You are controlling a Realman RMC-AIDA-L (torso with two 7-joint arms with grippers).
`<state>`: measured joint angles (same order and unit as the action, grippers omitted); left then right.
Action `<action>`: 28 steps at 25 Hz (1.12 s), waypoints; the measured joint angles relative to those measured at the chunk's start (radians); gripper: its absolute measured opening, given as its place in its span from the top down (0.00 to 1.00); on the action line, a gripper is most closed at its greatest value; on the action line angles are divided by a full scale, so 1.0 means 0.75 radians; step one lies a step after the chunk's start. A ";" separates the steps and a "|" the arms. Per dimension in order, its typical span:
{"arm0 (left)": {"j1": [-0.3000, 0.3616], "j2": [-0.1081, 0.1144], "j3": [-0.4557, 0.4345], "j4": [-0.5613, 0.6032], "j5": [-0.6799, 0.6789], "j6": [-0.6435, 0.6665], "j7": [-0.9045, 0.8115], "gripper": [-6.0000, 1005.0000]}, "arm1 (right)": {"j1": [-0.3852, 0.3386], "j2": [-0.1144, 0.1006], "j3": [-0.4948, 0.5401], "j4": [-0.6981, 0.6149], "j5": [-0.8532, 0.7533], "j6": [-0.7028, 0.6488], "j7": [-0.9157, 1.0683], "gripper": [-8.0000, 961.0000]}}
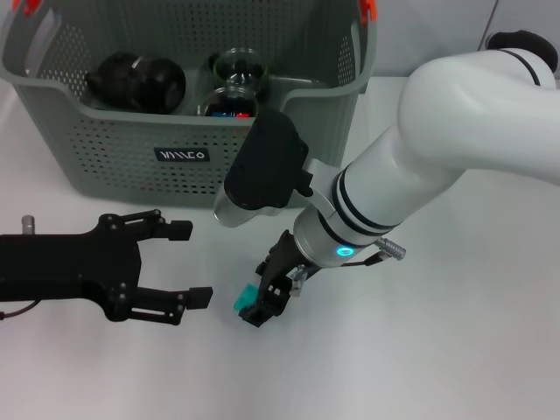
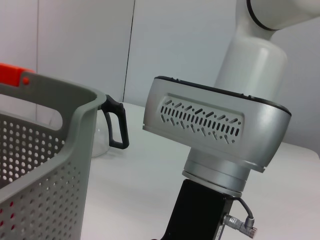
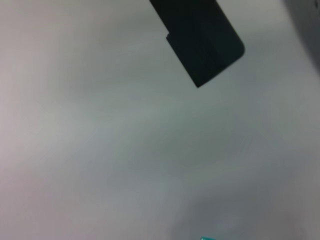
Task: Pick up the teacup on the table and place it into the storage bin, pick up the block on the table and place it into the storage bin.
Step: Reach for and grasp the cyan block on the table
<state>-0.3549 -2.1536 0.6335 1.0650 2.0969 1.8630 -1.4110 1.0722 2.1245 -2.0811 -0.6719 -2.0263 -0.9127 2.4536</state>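
The grey-green storage bin (image 1: 114, 149) stands at the back of the white table; its perforated wall also shows in the left wrist view (image 2: 45, 150). Clear glass teacups (image 1: 238, 66) sit inside it, beside a black object (image 1: 136, 80). A small teal block (image 1: 246, 299) lies on the table in front of the bin. My right gripper (image 1: 260, 291) is down at the table with its jaws apart, and the block sits between the fingertips, close to the nearer one. A sliver of the block shows in the right wrist view (image 3: 205, 238). My left gripper (image 1: 192, 264) is open and empty, just left of the block.
The bin has orange handle tabs (image 1: 367, 9) and a black label (image 1: 182, 155). In the left wrist view a black handle (image 2: 116, 125) on clear glass shows past the bin's rim; I cannot tell whether it is inside. The right arm's wrist (image 2: 215, 130) is close by.
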 joint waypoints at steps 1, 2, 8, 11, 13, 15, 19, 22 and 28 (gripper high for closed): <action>-0.001 0.000 0.000 0.000 0.000 0.000 0.000 0.07 | 0.000 0.000 0.000 0.000 0.000 -0.001 0.000 0.16; -0.002 0.000 0.000 0.000 0.000 0.000 0.001 0.07 | 0.000 0.000 0.000 0.000 0.000 -0.002 0.000 0.21; -0.002 0.001 0.000 -0.001 0.000 -0.003 0.002 0.07 | -0.001 0.000 -0.001 0.000 0.000 -0.003 0.000 0.31; -0.005 0.002 0.000 -0.006 0.000 -0.013 0.002 0.07 | -0.001 0.000 -0.001 0.000 -0.001 -0.006 -0.002 0.32; -0.008 0.002 0.002 -0.009 0.000 -0.015 0.003 0.07 | -0.003 0.000 -0.001 -0.001 -0.001 -0.010 -0.009 0.32; -0.010 0.002 0.003 -0.011 0.000 -0.015 0.003 0.07 | -0.005 0.000 -0.001 -0.003 -0.001 -0.017 -0.017 0.32; -0.013 0.002 0.002 -0.011 0.000 -0.016 0.003 0.07 | -0.006 0.000 -0.001 -0.004 -0.001 -0.020 -0.021 0.32; -0.014 0.002 0.001 -0.011 0.000 -0.018 0.004 0.07 | -0.006 0.000 -0.001 -0.004 0.000 -0.019 -0.021 0.32; -0.016 0.004 0.002 -0.014 0.000 -0.031 0.004 0.07 | -0.008 0.000 -0.001 -0.004 0.000 -0.014 -0.022 0.33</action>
<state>-0.3667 -2.1502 0.6352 1.0542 2.0969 1.8401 -1.4082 1.0661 2.1245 -2.0815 -0.6749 -2.0263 -0.9236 2.4372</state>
